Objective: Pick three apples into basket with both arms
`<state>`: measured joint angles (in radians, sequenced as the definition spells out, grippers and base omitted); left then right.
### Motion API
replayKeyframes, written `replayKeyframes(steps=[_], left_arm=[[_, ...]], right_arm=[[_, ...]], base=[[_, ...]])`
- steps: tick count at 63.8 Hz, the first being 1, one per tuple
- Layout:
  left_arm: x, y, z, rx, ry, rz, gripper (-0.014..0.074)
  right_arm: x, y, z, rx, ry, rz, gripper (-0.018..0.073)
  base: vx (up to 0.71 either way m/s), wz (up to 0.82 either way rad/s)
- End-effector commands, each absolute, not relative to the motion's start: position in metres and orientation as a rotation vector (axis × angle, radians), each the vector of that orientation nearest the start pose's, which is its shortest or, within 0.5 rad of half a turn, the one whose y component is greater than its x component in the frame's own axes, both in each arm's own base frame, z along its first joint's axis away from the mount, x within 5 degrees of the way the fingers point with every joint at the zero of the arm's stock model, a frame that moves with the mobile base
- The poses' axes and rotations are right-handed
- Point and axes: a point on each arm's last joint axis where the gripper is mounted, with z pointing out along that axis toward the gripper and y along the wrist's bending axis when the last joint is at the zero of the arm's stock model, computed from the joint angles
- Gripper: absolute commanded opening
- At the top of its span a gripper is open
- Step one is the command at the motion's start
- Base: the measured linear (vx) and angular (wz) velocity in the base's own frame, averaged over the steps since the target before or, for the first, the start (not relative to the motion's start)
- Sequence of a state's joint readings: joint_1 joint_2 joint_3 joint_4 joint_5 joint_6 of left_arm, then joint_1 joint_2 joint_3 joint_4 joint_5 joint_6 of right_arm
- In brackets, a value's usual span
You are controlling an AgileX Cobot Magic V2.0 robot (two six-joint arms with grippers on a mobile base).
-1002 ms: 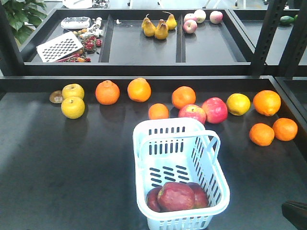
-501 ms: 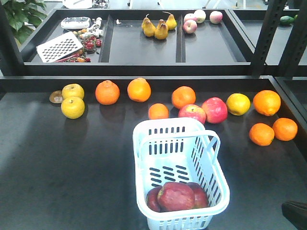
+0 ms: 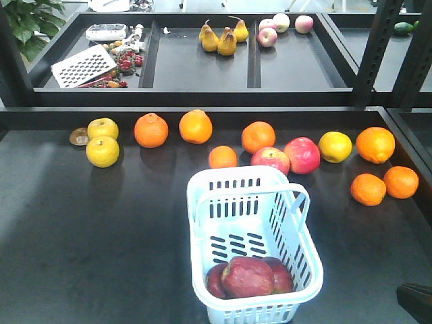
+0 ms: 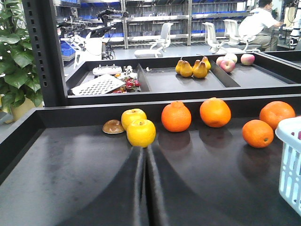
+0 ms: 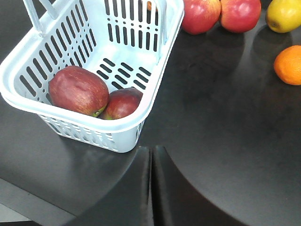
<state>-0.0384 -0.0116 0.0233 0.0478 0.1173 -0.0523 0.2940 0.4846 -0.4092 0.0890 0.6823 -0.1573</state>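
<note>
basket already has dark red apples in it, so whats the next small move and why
Probably nothing more to pick: keep both arms back and stop. The basket holds the dark red apples at its near end; the front view seems to show three. Both closed grippers hold nothing.
</note>
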Motion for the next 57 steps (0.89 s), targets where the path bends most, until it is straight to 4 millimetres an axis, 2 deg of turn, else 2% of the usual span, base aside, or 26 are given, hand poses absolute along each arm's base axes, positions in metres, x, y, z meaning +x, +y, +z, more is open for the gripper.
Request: replayKeyframes(steps=[1,57], left_arm=[[0.0555,-0.0019,0.2003,0.012,1.528,-0.046,-0.0006],[0.0555,-0.0019,0.2006,0.012,1.527,-0.045,-0.0006]], right_arm=[[0.0885,0.0313,0.2699,-0.434,2.122,0.173,-0.0007],[0.0883,0.0313,0.2687,-0.436,2.127,0.173,-0.0007]], base=[[0.0,0.0],[0.0,0.0]])
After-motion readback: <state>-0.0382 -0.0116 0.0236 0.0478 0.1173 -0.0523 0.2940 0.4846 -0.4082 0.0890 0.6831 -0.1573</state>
